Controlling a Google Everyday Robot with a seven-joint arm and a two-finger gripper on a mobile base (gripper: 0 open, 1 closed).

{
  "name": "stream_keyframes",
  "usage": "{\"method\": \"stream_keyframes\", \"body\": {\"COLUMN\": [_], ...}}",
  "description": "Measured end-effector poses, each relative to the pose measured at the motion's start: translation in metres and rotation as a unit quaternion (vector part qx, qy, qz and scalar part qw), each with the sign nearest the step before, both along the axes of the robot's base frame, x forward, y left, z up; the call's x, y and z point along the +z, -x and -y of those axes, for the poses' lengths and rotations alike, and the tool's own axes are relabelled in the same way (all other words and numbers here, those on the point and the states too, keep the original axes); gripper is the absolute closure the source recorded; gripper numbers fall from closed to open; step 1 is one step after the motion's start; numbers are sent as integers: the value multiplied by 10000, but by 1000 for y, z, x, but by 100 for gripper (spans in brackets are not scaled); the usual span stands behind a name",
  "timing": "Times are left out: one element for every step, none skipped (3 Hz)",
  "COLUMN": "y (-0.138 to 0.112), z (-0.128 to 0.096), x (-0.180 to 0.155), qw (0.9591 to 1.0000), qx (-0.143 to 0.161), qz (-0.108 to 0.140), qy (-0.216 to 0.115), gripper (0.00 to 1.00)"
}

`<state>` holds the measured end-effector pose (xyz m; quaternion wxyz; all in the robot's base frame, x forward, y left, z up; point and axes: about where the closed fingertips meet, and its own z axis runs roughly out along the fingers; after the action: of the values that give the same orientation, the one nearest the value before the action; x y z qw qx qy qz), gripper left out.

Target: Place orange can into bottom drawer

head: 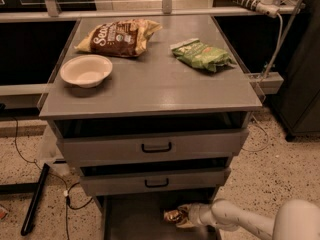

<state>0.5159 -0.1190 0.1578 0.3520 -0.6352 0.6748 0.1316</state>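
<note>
The orange can (173, 215) is a small gold-and-brown can, low in the camera view, just above the floor of the bottom drawer. The bottom drawer (130, 219) is pulled out under the two closed drawers; its flat grey floor shows. My gripper (181, 217) reaches in from the lower right on a white arm and is shut on the can, holding it inside the drawer's span near its right side.
On the cabinet top (160, 89) lie a white bowl (86, 70), a large brown-and-yellow chip bag (119, 37) and a green bag (201, 54). The two upper drawers with black handles (156, 147) are closed. Cables and a black bar (34, 199) lie on the floor at left.
</note>
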Motion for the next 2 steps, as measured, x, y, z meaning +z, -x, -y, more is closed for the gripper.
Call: {"method": "stream_keyframes", "body": {"y": [16, 17], "z": [-22, -22], "x": [-14, -15], "qw": [9994, 9994], "qx": [319, 327], "qz": [-50, -54], "qy": [-91, -95], "gripper": [100, 82]}}
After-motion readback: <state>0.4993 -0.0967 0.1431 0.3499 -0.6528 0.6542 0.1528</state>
